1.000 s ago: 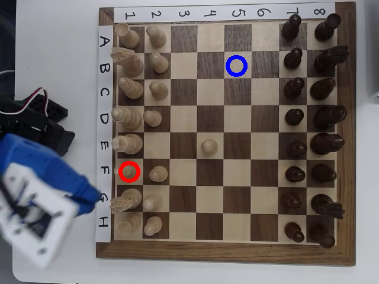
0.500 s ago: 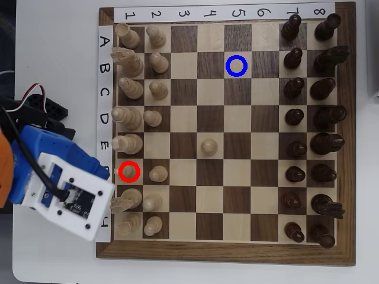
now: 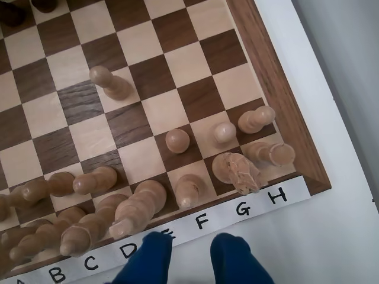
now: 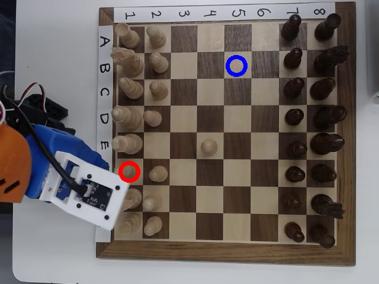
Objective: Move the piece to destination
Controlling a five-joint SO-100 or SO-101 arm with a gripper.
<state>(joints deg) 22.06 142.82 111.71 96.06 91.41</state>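
The piece stands on the board's first column in row F, ringed by a red circle in the overhead view, next to the lettered paper strip along the board's left edge. In the wrist view it is the slim pale piece just above the F label, between a taller pale piece on its left and the knight on its right. The destination, a blue ring, sits on a pale square in column 5, row B, well apart from the piece, toward the chessboard's top edge.

The tool enters the wrist view from the bottom edge as two blue fingers with a narrow gap between them, hovering over the paper strip near E and F; they hold nothing. From overhead, the arm's blue and white head overlaps the board's left edge at rows F to H, on the white bench. A lone pale pawn stands in column 4, row E.
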